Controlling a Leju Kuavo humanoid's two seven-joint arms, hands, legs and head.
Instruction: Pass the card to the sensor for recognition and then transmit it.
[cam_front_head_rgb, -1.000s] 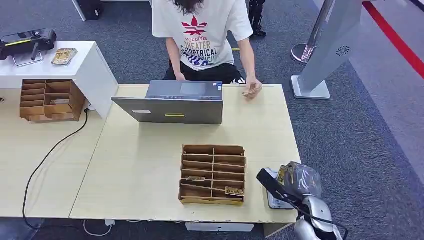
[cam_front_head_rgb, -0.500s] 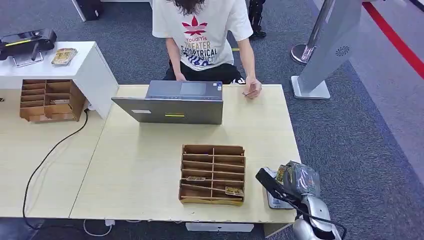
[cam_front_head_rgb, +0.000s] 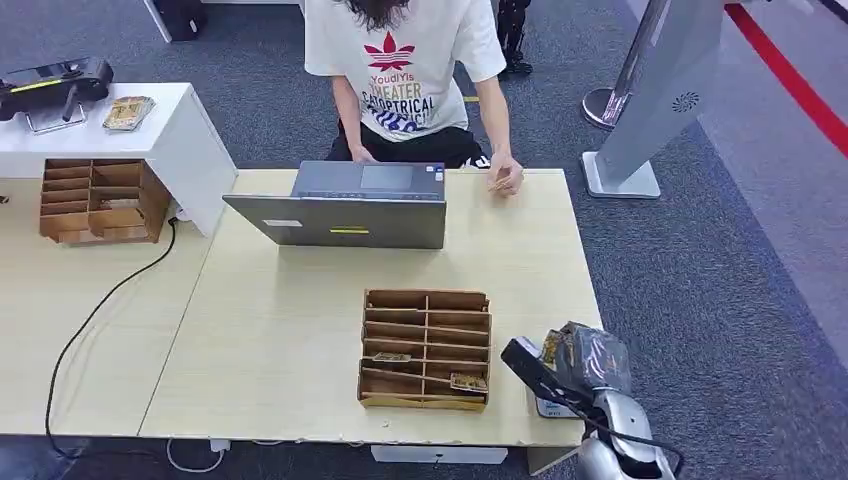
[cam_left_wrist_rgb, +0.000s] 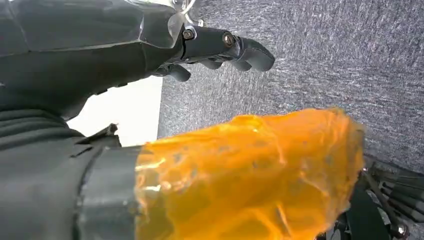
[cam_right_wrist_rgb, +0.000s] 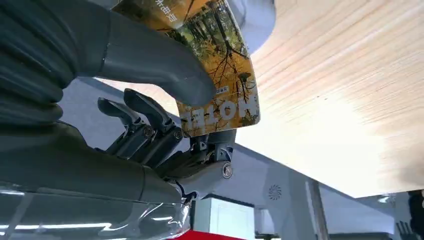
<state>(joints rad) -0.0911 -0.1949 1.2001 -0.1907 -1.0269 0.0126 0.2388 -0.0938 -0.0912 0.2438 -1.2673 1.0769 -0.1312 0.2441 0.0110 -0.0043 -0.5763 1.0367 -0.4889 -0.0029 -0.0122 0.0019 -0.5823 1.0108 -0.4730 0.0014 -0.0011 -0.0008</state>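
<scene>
The tabletop (cam_front_head_rgb: 300, 330) carries a wooden divider tray (cam_front_head_rgb: 426, 348), and at its near right corner the right hand (cam_front_head_rgb: 580, 362) pinches the card (cam_right_wrist_rgb: 220, 75) over a white sensor (cam_front_head_rgb: 545, 403); the left hand (cam_left_wrist_rgb: 220, 47) hangs empty above carpet, fingers loosely apart.

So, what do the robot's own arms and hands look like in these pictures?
The right arm is silver metal with a black cable looped along it. The right hand has a grey ribbed cover, a thick smooth grey thumb and darker jointed fingers with small screws. The left hand is dark grey too, with dark fingers, and a crinkled orange wrapping covers one part of it.
</scene>
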